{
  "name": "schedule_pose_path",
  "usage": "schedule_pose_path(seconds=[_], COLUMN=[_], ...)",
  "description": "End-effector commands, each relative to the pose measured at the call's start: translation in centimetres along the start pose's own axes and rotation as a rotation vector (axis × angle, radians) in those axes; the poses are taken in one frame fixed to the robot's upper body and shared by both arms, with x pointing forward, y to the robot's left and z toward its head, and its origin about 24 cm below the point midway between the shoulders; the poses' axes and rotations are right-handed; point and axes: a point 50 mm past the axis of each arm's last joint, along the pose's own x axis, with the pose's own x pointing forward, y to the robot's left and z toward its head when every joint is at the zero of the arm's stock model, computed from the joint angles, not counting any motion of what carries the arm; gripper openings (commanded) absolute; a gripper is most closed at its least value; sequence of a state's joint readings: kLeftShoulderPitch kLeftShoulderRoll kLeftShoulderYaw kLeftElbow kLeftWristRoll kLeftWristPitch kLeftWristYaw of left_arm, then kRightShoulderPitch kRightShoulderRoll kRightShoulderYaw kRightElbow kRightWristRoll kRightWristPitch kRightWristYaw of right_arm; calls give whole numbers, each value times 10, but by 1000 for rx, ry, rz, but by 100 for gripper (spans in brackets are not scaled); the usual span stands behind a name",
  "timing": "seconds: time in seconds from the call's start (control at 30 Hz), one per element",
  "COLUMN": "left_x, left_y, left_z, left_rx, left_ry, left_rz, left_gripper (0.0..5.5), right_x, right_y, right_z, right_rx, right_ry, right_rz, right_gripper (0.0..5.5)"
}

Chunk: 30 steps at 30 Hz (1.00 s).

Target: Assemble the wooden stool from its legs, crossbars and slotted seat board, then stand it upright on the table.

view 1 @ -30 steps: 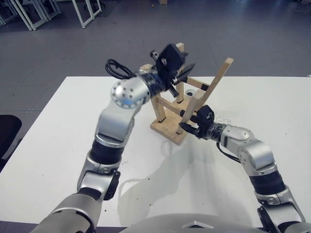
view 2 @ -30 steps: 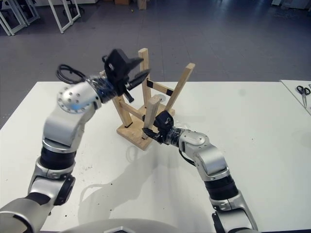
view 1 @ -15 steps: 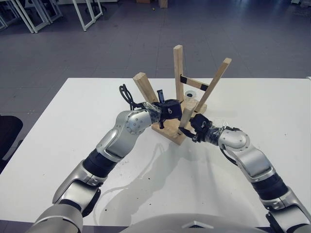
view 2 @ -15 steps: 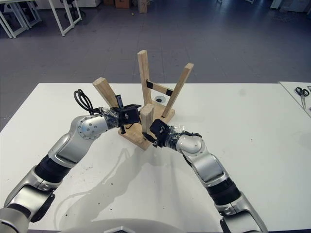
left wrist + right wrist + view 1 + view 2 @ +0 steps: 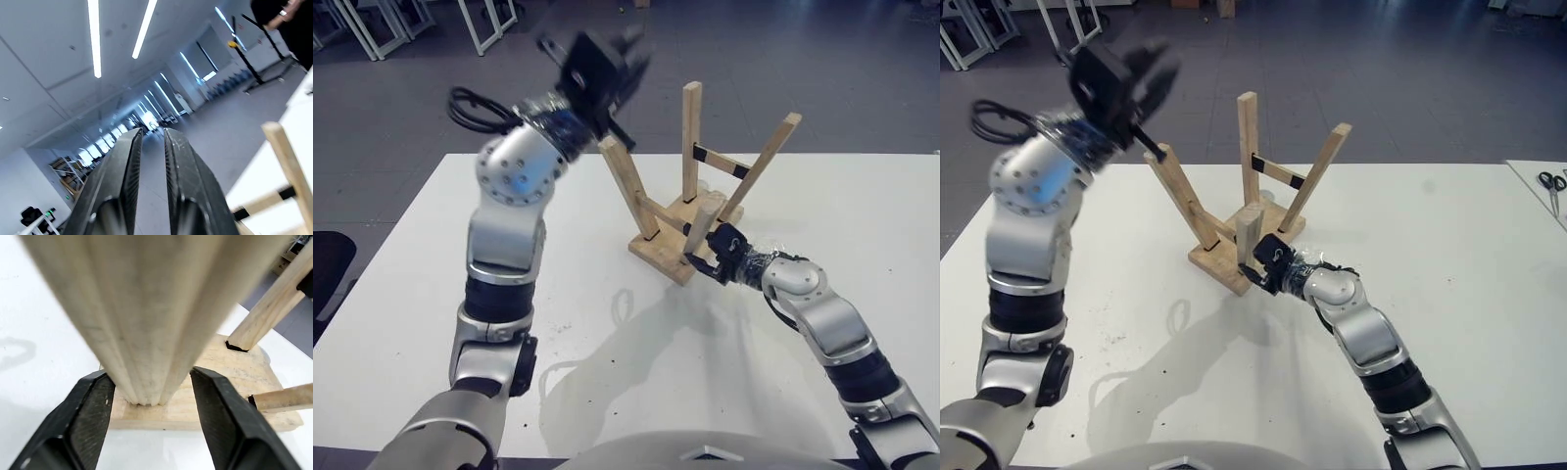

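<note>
Plenty of room over the table (image 5: 421, 274) left of the stool (image 5: 664, 258); its splayed legs (image 5: 628, 191) plus the right gripper (image 5: 713, 258) clamping the near leg (image 5: 705, 215) block the middle

The raised left hand (image 5: 628, 51) is smeared by motion blur, so its grip cannot be made out. The leg (image 5: 146, 308) clamped by the right hand (image 5: 151, 378) is cut off by the frame edge.
</note>
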State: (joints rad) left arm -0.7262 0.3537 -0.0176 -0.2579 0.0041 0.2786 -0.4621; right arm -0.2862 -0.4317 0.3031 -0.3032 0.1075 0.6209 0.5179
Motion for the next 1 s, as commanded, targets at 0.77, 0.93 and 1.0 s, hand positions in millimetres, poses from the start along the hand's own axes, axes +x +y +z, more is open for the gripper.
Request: schedule_pose_path(seconds=[0.77, 0.93, 1.0], left_x=[13, 15, 14], left_y=[35, 38, 41], left_z=[30, 30, 28], left_rx=[-272, -278, -274], left_ry=[-133, -118, -106], left_rz=[95, 82, 83], left_gripper=[81, 81, 81], right_x=[4, 15, 11], right_y=[-29, 9, 15], right_z=[3, 38, 45], right_rx=[-123, -121, -113], right_ry=[-216, -401, -424], right_rz=[14, 156, 166], right_gripper=[304, 304, 304])
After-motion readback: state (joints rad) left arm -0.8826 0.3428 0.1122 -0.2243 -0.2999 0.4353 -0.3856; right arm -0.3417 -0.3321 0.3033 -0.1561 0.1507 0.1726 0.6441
